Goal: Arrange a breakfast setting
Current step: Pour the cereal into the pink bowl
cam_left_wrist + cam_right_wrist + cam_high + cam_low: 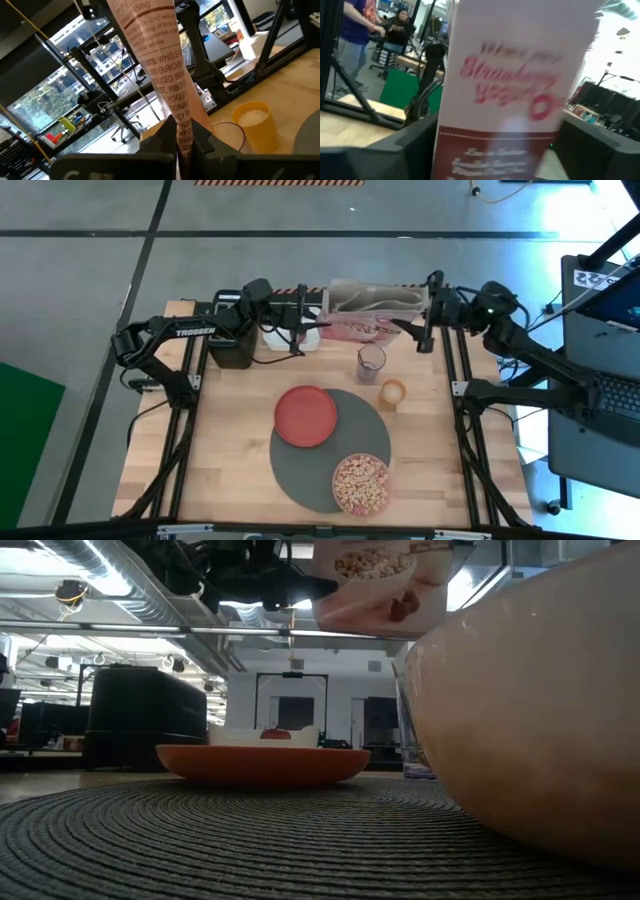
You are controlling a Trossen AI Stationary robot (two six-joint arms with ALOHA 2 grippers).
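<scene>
Above table (pixel 230 450), left end effector clamps cereal box (pixel 370 315).

Open-plan lab: exposed ceiling ducts (pixel 90 565), workbenches, glass partitions.

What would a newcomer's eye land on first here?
Probably the pink cereal box, held up over the table's far edge between both arms: the left gripper is shut on one end, and the right gripper's wide-set fingers are around the other. Next, the bowl already full of cereal on the grey mat, beside the empty red plate.
</scene>
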